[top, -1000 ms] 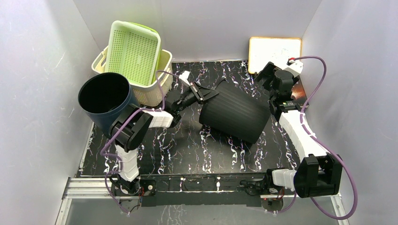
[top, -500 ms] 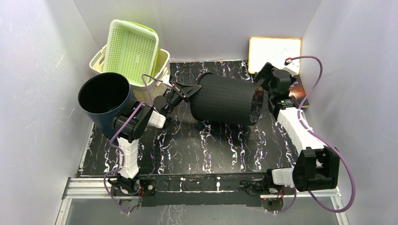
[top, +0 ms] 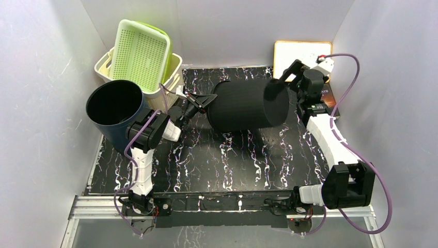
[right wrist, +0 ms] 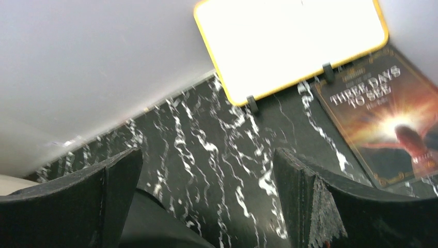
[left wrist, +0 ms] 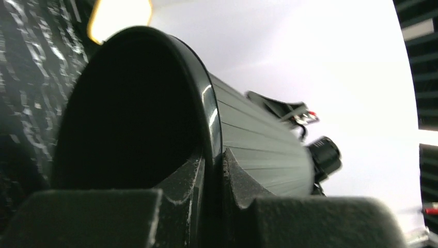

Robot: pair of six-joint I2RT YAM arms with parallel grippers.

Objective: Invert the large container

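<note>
Large container [top: 243,106], black and ribbed, lies on its side at the far middle of the table [top: 217,165]. Open mouth faces left, flat base faces right. Can't tell how much of its wall rests on the table.

Left jaws pinch the container's rim at the mouth. In the left wrist view one finger [left wrist: 175,188] sits inside the rim and the other outside against the ribbed wall [left wrist: 258,144]. The rim is clamped between them.

Right jaws are spread wide with nothing between them. They sit at the far right, just beside the container's base edge, contact unclear. In the right wrist view the fingers [right wrist: 113,181] frame bare marbled table, and a dark curve of the container [right wrist: 150,225] shows low left.

Dark blue bucket [top: 113,106] stands upright at the left edge with its mouth up. A cream basket [top: 173,77] at far left has a green basket [top: 142,54] propped in it. A yellow-framed whiteboard [top: 302,57] leans on the far wall at right, and a book [right wrist: 382,119] lies flat just near of it.
</note>
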